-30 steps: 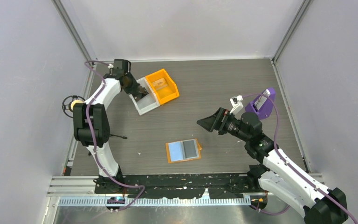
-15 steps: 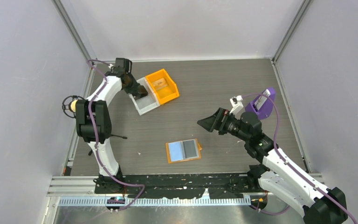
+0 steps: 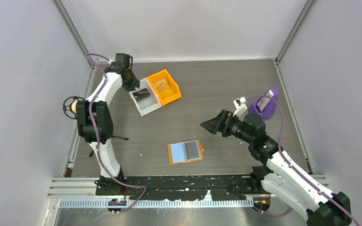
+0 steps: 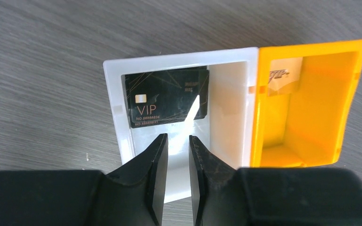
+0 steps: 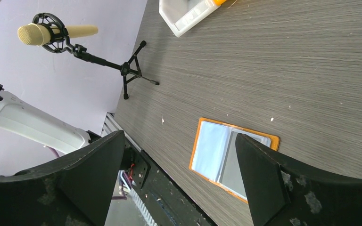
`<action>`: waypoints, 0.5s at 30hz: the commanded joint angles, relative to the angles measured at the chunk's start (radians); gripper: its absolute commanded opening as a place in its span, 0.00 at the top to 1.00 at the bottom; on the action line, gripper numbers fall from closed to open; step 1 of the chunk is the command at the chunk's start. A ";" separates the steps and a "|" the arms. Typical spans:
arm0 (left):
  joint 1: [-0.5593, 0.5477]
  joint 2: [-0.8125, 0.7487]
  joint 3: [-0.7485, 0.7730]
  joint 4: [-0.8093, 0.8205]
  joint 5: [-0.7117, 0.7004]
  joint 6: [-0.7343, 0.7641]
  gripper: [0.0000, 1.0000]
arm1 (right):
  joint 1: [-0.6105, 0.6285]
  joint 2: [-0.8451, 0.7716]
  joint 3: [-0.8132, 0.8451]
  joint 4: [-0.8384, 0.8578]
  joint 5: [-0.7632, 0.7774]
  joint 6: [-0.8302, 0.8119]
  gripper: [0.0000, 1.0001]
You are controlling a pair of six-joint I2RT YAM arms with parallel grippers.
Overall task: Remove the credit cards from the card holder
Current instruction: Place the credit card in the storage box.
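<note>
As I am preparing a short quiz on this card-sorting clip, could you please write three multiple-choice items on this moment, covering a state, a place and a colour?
1. How does the card holder lie?
A. Shut
B. Open and flat on the table
C. Standing on edge

2. Where is the black card?
A. In the white bin
B. In the card holder
C. On the table

3. What colour is the second bin, right beside the white bin?
A. Purple
B. Orange
C. Green

Answers:
1 B, since both light inner panels face up in the top view.
2 A, since the left wrist view shows the card lying inside the white walls.
3 B, since its walls are plainly orange in both the top and left wrist views.
</note>
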 commanded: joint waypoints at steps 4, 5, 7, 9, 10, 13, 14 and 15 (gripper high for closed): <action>-0.032 -0.063 0.073 -0.069 0.018 0.072 0.73 | -0.004 0.020 0.030 -0.004 -0.010 -0.022 0.04; -0.042 -0.082 0.064 -0.075 0.028 0.077 0.73 | -0.004 0.025 0.031 -0.021 -0.011 -0.016 0.04; -0.065 -0.123 0.040 -0.097 0.082 0.089 0.72 | -0.004 0.044 0.032 -0.052 -0.012 -0.007 0.03; -0.095 -0.174 0.005 -0.112 0.128 0.105 0.72 | -0.004 0.064 0.037 -0.095 -0.014 -0.014 0.02; -0.115 -0.204 -0.021 -0.111 0.150 0.115 0.72 | -0.004 0.075 0.034 -0.106 -0.012 -0.019 0.01; -0.176 -0.294 -0.111 -0.107 0.190 0.124 0.71 | -0.004 0.086 0.011 -0.114 -0.018 -0.013 0.03; -0.205 -0.324 -0.148 -0.095 0.196 0.119 0.71 | -0.004 0.092 -0.004 -0.108 -0.024 -0.010 0.05; -0.247 -0.353 -0.203 -0.084 0.205 0.113 0.71 | -0.004 0.095 -0.011 -0.095 -0.039 -0.009 0.05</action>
